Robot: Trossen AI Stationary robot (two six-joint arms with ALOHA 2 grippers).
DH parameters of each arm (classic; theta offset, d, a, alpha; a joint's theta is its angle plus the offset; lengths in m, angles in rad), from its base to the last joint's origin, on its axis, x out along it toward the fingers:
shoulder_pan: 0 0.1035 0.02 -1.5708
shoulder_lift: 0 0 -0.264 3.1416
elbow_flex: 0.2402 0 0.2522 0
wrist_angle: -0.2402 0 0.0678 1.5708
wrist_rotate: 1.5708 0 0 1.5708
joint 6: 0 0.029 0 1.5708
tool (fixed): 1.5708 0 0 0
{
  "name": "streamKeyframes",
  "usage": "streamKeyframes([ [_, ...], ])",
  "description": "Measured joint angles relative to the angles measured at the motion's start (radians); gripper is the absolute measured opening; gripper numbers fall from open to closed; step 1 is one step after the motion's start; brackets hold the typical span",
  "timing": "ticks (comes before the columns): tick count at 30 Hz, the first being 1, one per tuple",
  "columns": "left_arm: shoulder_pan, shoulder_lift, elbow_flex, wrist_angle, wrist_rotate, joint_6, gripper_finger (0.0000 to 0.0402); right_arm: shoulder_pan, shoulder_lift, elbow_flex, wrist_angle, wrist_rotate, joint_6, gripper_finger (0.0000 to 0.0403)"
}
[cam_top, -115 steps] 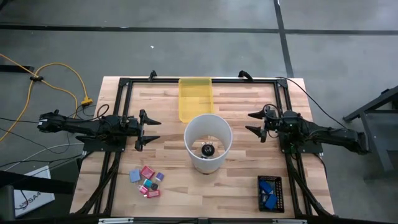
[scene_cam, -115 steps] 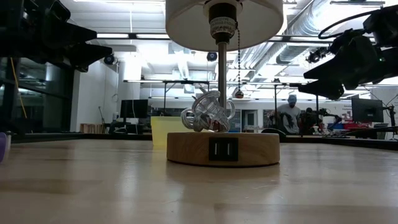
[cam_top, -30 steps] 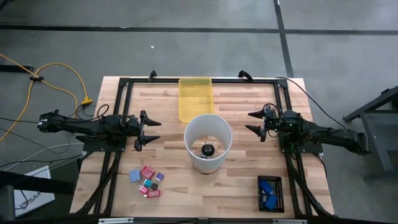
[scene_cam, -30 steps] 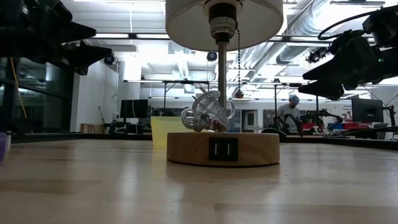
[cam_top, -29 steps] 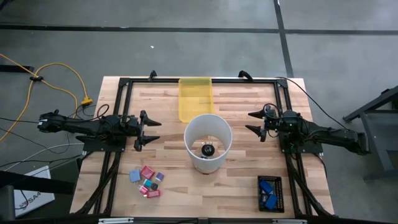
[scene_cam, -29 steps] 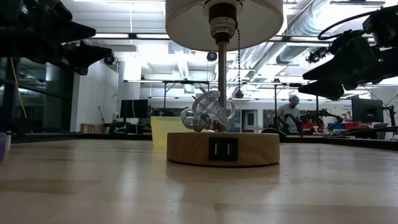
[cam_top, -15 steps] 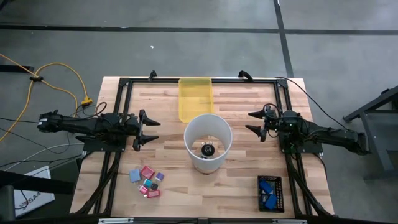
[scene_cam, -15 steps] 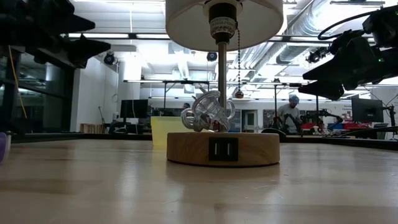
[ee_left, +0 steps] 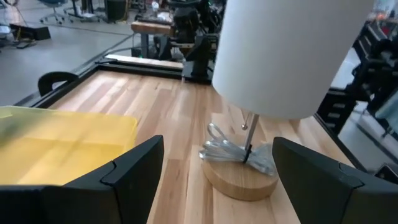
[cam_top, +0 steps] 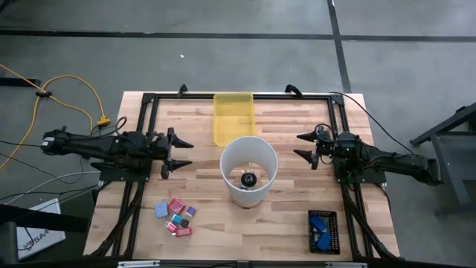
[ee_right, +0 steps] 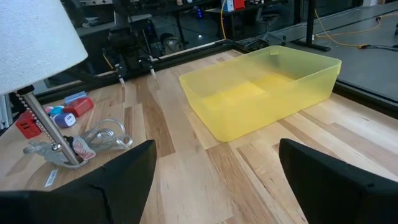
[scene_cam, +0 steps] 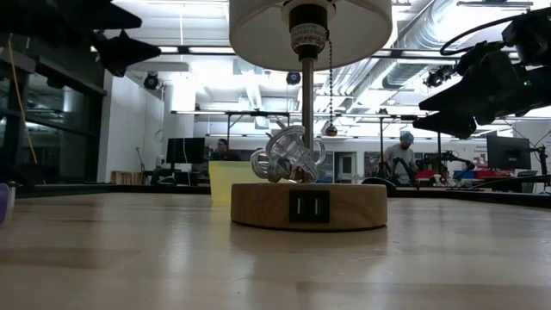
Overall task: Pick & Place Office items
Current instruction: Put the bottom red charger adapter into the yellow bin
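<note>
- Yellow tray sits empty at the table's far edge; nothing placed yet.
- Small items, pink, red, purple and light blue, lie in a loose cluster at the near left of the table, untouched. Two bright-blue ones sit in a dark holder at near right.
- White lamp stands mid-table between the arms, wire bundle on its wooden base.
- Change: left gripper has shifted slightly toward the far edge over the last second and sits higher in the low view; jaws spread wide, empty.
- Right gripper hasn't moved; hangs right of the lamp, also spread wide, empty.
- Read: left arm is just starting off from its wait pose. No pick begun; the cluster is still well apart from it, nearer the table's front edge.
- Risk: the lamp crowds any path to the tray.
</note>
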Motion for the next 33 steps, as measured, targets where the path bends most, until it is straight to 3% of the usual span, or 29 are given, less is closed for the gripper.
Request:
streamKeyframes([
  [12, -0.12, 0.113, 0.139, -0.156, -0.124, 0.01, 0.0293, 0.0, 0.0, 0.0, 0.002, 0.0, 0.0, 0.0327],
  [24, -0.266, 0.218, 0.223, -0.274, -0.218, -0.118, 0.0293, 0.0, 0.0, 0.0, 0.003, 0.0, 0.0, 0.0326],
  [33, -0.376, 0.333, 0.358, -0.447, -0.296, -0.179, 0.0293, 0.0, 0.0, 0.0, 0.003, 0.0, 0.0, 0.0326],
])
